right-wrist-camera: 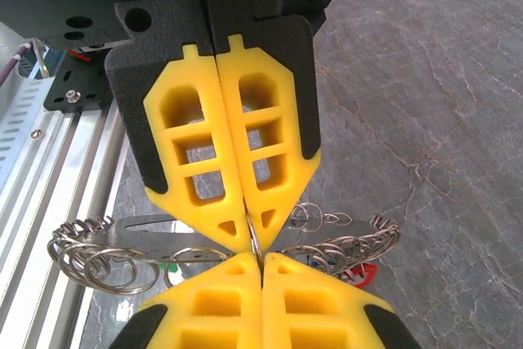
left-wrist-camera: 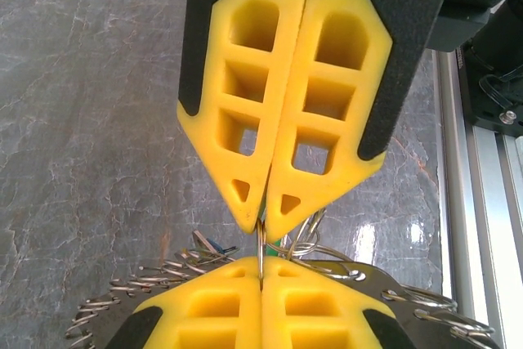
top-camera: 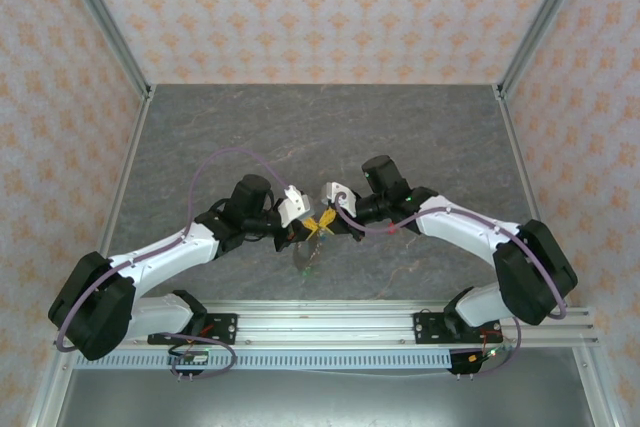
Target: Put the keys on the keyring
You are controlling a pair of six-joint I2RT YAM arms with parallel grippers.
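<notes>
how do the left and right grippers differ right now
The left gripper reaches in from the left and points right. The right gripper comes from the right and points left, so they meet tip to tip. The left gripper pinches one side of the metal ring, and the right gripper pinches the opposite side. Shared: both have yellow fingers and both are shut on that same ring.

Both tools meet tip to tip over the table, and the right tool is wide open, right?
No. The right tool is shut, its fingers pressed together on a thin metal ring, as the right wrist view shows. The rest holds: it meets the left tool tip to tip over the table.
</notes>
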